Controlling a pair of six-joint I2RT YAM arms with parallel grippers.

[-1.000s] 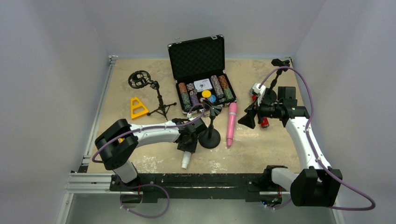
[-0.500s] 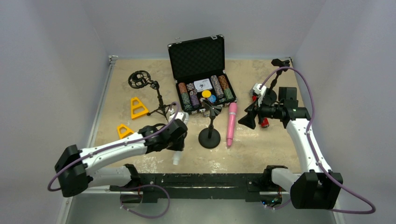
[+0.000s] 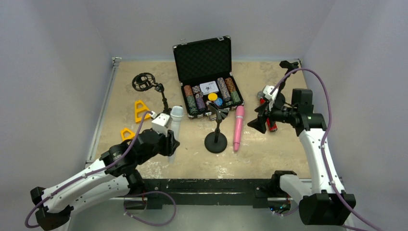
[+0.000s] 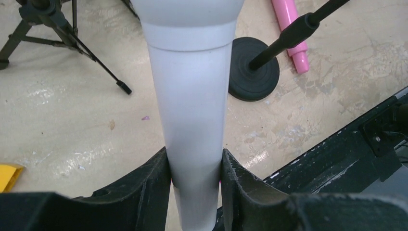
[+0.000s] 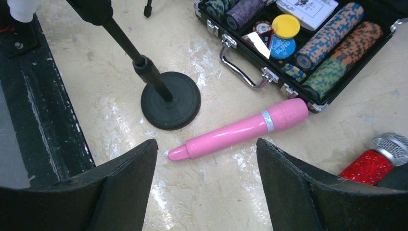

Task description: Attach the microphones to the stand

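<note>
**One mic in hand, none on the stand (image 3: 216, 140) yet.**
Left gripper (image 4: 195, 168) clamped the white mic (image 4: 191, 96), raised near the table's (image 3: 269, 154) front edge; right gripper (image 5: 206, 147) gaped empty; pink mic (image 5: 240, 127) lay beside the stand, red mic (image 5: 373, 164) seemingly flat toward the right edge.

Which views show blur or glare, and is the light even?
Left wrist: the white microphone, clamped in the left hand, fills the centre, pale and soft at the top. Right wrist: glare patches on the table beside the round stand base. Top external: even light, faint shadows.
</note>
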